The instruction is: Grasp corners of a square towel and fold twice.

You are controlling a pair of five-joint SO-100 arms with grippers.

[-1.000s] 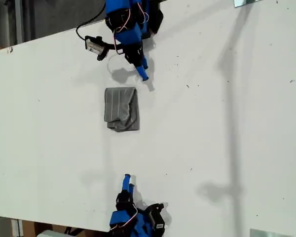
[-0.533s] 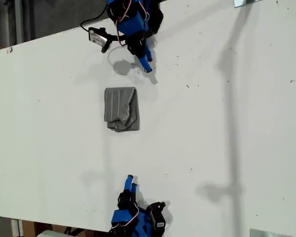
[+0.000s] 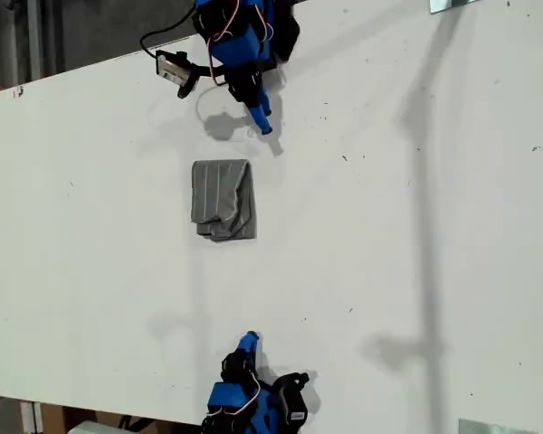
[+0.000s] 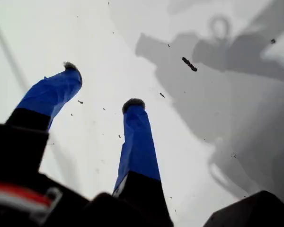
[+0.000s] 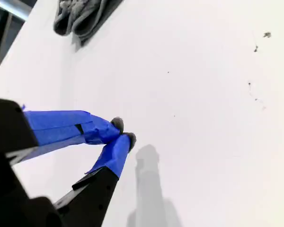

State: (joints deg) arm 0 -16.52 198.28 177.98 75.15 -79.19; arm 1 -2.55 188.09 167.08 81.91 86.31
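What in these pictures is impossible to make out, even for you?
- The towel's corners: lost in its own folds, and too small in the exterior view.
- Most of the towel in the second wrist view: cut off by the picture's edge.
- The towel in the first wrist view: out of frame; only bare table shows past my first gripper.
- Both arms' bases: cut off by the exterior view's top and bottom edges.

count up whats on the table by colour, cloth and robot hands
grey: 1, the folded towel
blue: 2, my first hand with its fingers apart, and my second hand with its fingertips together
total: 3
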